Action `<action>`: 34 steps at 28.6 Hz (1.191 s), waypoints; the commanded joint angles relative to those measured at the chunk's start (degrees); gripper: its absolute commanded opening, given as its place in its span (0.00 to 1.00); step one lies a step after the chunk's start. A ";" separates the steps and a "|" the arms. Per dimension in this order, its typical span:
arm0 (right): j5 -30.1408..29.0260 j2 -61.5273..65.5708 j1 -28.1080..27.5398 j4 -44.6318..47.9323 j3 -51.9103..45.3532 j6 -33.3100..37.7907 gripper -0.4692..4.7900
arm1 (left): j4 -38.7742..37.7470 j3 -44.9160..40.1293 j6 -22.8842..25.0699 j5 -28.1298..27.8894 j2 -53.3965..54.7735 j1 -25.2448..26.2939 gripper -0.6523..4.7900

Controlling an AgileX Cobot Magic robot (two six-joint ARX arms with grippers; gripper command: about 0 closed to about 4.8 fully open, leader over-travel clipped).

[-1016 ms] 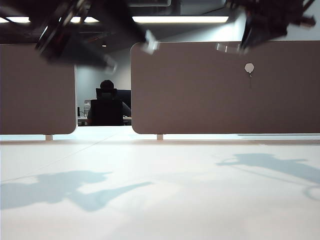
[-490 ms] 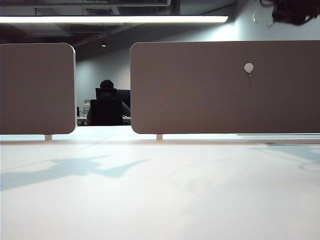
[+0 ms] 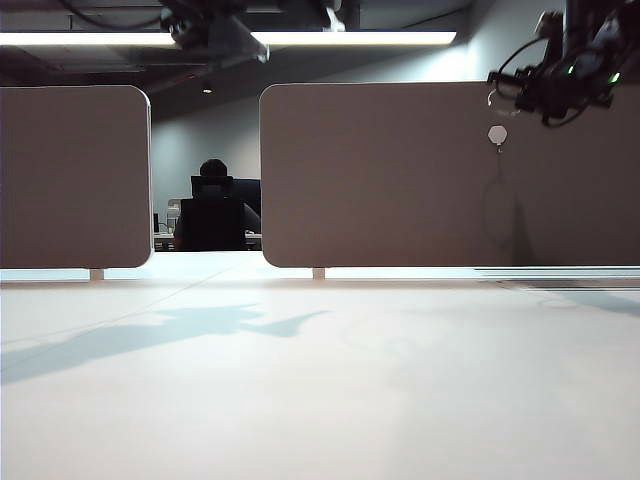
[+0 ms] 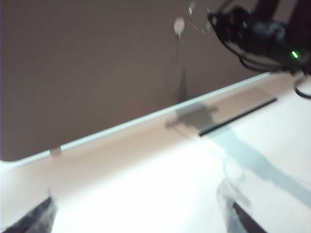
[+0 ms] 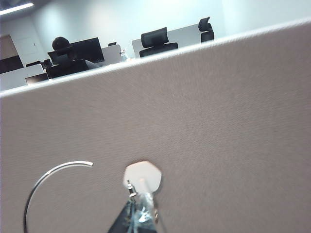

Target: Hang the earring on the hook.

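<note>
Now the right gripper (image 3: 500, 85) sits at the upper right of the exterior frame, just above and beside the small white hexagonal wall hook (image 3: 498, 134) fixed to the brown fabric partition panel (image 3: 380, 180). Its jaws are closed on the thin silver wire hoop earring (image 5: 46, 182), which in the right wrist view arcs across the lower left of the frame, just beside the hook and not yet on it. The hook's little peg shows at the bottom centre of that view, right at the jaw tips.

The left gripper (image 4: 141, 218) hangs with its jaws spread wide and holding nothing, its tips at the lower corners of its wrist view above the pale tabletop (image 3: 320, 380); in the exterior view its arm is at the upper left.

The step in hand seems to be the final approach. The next move probably calls for a small, careful shift to bring the hoop's curve over the peg, then a lowering before letting go. The wire is slight, so a miss could drop it.
</note>
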 commanded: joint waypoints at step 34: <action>9.51 16.06 -0.17 -10.43 18.47 3.50 0.08 | -7.10 0.42 0.46 -2.49 0.46 0.00 1.00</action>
